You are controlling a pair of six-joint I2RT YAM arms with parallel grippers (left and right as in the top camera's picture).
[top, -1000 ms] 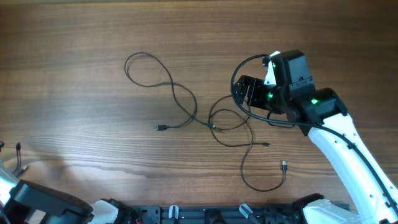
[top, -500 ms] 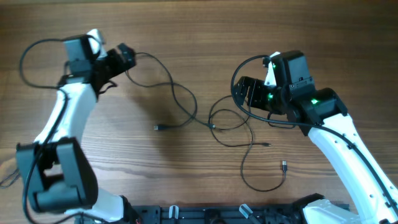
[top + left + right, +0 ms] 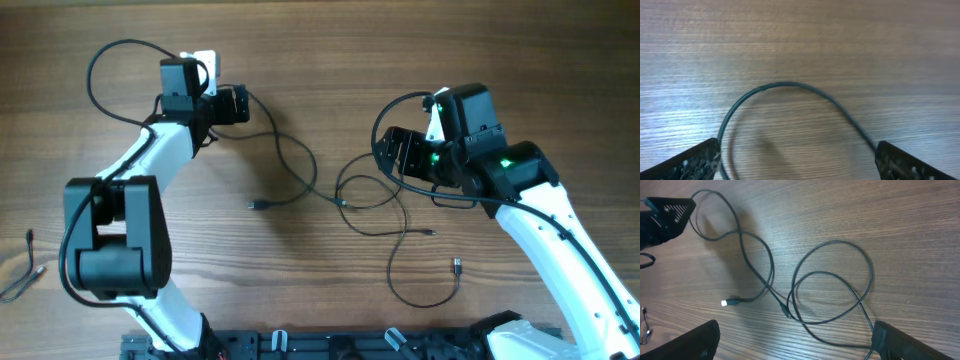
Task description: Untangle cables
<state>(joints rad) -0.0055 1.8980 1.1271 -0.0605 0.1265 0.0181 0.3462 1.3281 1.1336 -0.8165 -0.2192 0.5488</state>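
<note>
Thin black cables lie looped on the wooden table, crossing in a tangle at the centre. Small plug ends show at the middle left, right of the tangle and lower right. My left gripper hovers open over the far left loop, which curves between its fingers. My right gripper is open just right of the tangle, and its wrist view looks down on the crossing loops and a plug. Neither gripper holds anything.
A thick arm cable arcs behind the left arm. Another thin cord with plugs lies at the table's left edge. The arms' base rail runs along the front edge.
The left arm has come into view and swung right, so its open gripper is now over the far left cable loop. The right arm and the cables have not moved.
</note>
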